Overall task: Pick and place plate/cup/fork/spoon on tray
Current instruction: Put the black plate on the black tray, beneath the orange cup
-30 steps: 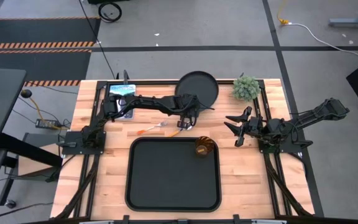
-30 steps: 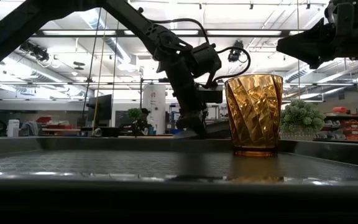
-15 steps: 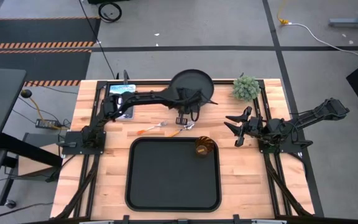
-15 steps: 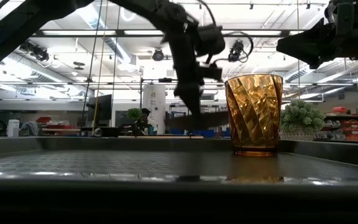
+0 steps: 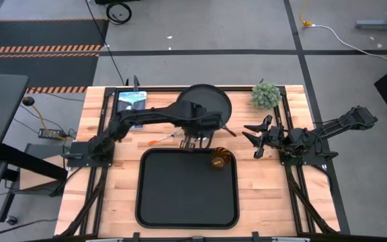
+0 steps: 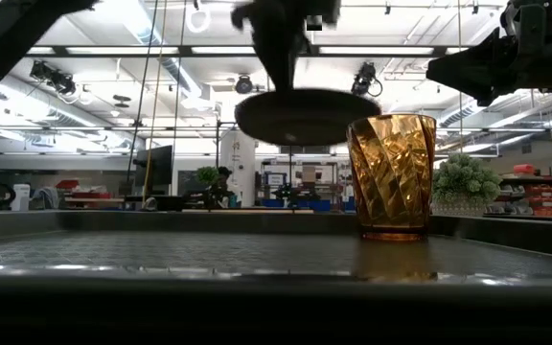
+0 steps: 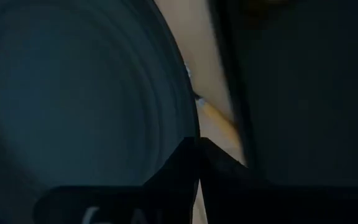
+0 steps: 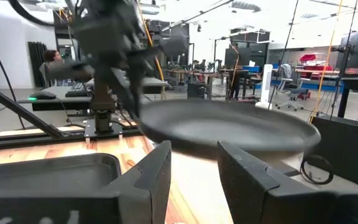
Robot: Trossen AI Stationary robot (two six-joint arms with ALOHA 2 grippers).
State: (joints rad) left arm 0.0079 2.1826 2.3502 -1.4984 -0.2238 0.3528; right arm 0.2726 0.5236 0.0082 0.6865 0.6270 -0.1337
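Note:
My left gripper [image 5: 197, 132] is shut on the round black plate [image 5: 205, 102], which hangs above the table just beyond the tray's far edge. The plate also shows in the low view [image 6: 305, 115], level with the cup's top. The black tray [image 5: 187, 195] lies at the middle near side. The amber cup [image 5: 220, 159] stands upright in the tray's far right corner. The fork [image 5: 161, 139] lies on the wood left of the gripper. The spoon is hidden under my left gripper. My right gripper [image 5: 254, 140] is open and empty, right of the tray. My left gripper pinches the plate's rim [image 7: 190, 127] at its near edge, the side toward the tray. The fingers [image 7: 197, 155] come from above, pointing down, and close across the rim. The plate is lifted clear of the table and about level.
A small green plant [image 5: 266, 94] stands at the far right of the table. A blue-topped flat object [image 5: 132, 97] lies at the far left. An orange cutlery handle [image 7: 219, 118] lies on the wood between plate and tray. Most of the tray floor is bare.
My left gripper has risen with the plate and come a little toward the tray. The plate has gone from the table top, through a tilt, to hanging level and clear at about the height of the cup's top.

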